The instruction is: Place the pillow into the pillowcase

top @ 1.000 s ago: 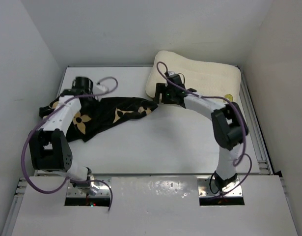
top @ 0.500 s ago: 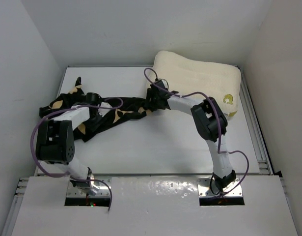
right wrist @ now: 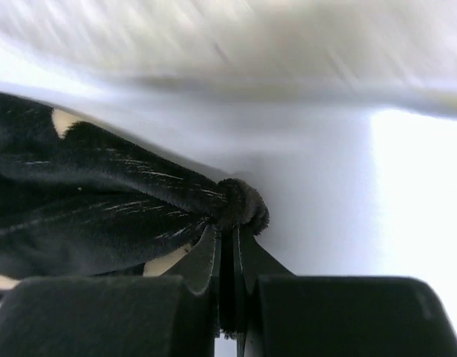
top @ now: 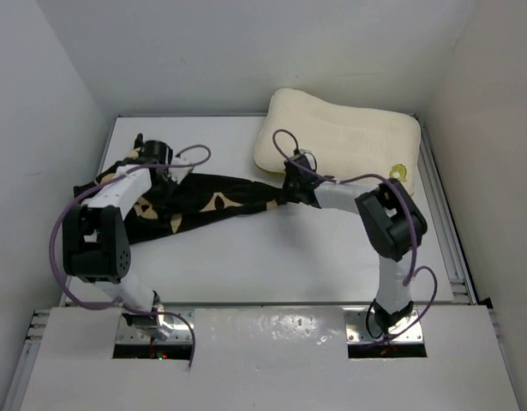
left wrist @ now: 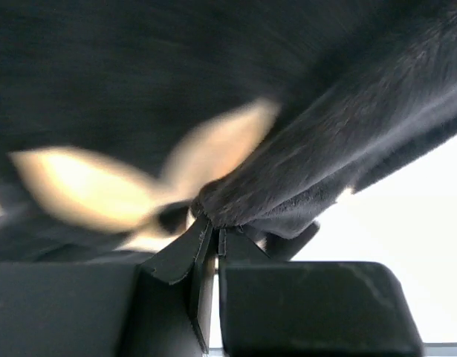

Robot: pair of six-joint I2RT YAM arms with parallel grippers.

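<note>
**Top view.** The table [top: 272, 257] is a flat white surface, enclosed by plain white walls [top: 246, 51] at L, rear and R. A metal rail [top: 447, 231] runs along its R edge. The pillow [top: 349, 137] lies flat at the rear-R corner, fully outside the pillowcase [top: 203, 199]. The pillowcase is bunched into a long strip across the L-centre of the table, spanning between both claws. The left claw [top: 166, 182] sits on its L portion. The right claw [top: 287, 193] sits at its R end, just beside the pillow's near edge.

**Left wrist view.** The left claw [left wrist: 213, 232] is closed, pinching a fold of the black pillowcase [left wrist: 325, 163]. A blurred tan flower print [left wrist: 87, 186] shows beside the grip pt. White table [left wrist: 406, 245] is visible at R.

**Right wrist view.** The right claw [right wrist: 228, 234] is closed on a gathered tip of the pillowcase [right wrist: 102, 208]. Fabric trails to the L over the white table [right wrist: 347, 201]. The pillow [right wrist: 250, 37] fills the top of the view, blurred.
</note>
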